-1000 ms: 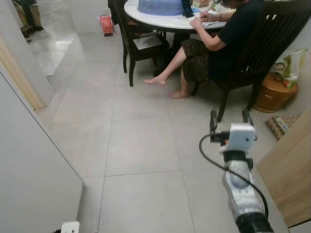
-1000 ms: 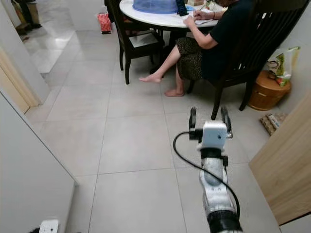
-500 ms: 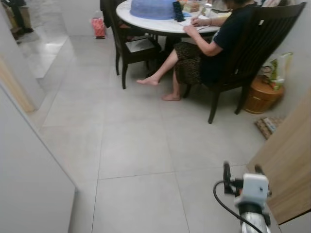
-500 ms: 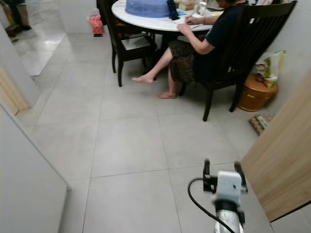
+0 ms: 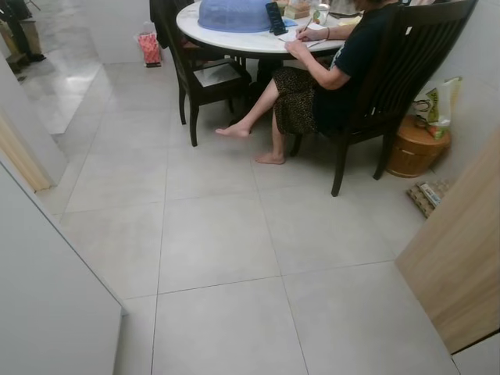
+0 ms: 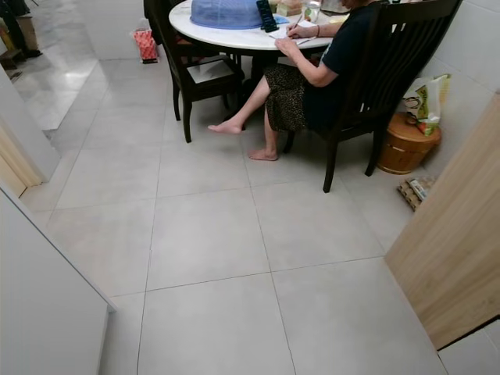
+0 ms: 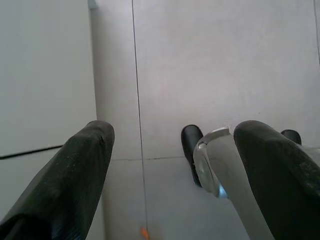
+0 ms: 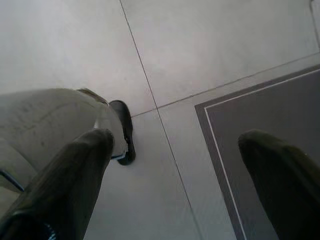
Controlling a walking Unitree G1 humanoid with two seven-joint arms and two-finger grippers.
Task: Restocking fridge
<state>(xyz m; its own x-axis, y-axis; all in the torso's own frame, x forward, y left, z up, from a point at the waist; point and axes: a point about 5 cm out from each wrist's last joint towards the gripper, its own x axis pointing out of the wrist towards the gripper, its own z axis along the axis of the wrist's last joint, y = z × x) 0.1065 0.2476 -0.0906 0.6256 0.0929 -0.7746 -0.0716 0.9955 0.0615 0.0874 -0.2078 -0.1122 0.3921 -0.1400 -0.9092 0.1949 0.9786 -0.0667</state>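
Pale matt floor [image 5: 219,242] tiles with thin grout lines, dark polished wooden chair [image 5: 406,62], glossy white desk [image 5: 234,39] top, translucent blue plastic food cover [image 5: 234,14], light wood-grain panel [image 5: 461,266], matt black left pincer [image 7: 175,165] fingers [image 7: 75,170], brown wooden tub [image 5: 412,147]

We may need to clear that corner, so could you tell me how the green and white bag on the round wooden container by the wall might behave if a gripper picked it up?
The bag looks crumpled and soft, so it would probably flop and deform. It seems light for its size. It leans on the wooden container, so a push might topple it.
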